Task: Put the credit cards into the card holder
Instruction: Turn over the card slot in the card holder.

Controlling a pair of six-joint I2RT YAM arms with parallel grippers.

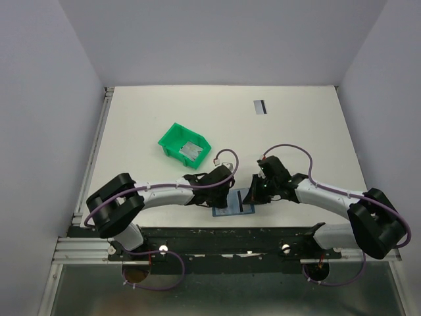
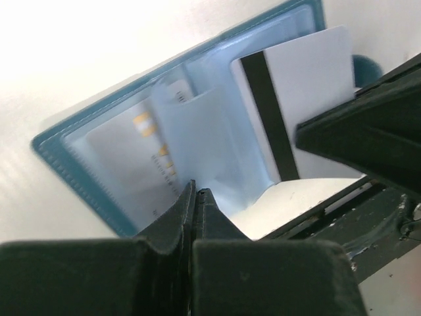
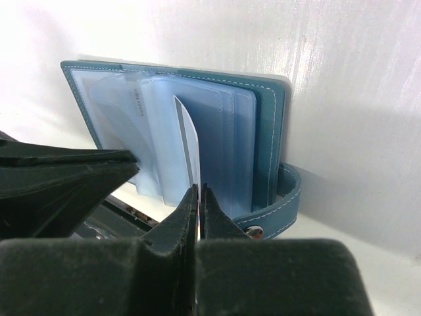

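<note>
**Card (image 3: 189,148) held in open card holder (image 3: 271,131)**

The card is pinched on edge by the closed right gripper (image 3: 198,197), just beyond its fingertips among the clear sleeves (image 3: 227,138). The left gripper (image 2: 195,197) is shut, possibly pinching one.

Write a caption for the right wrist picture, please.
Right tool pinches a credit card edge-on among the open card holder's clear sleeves.

Tool (image 3: 198,192) pinches card (image 3: 189,145); card holder (image 3: 273,125) lies open.
</note>
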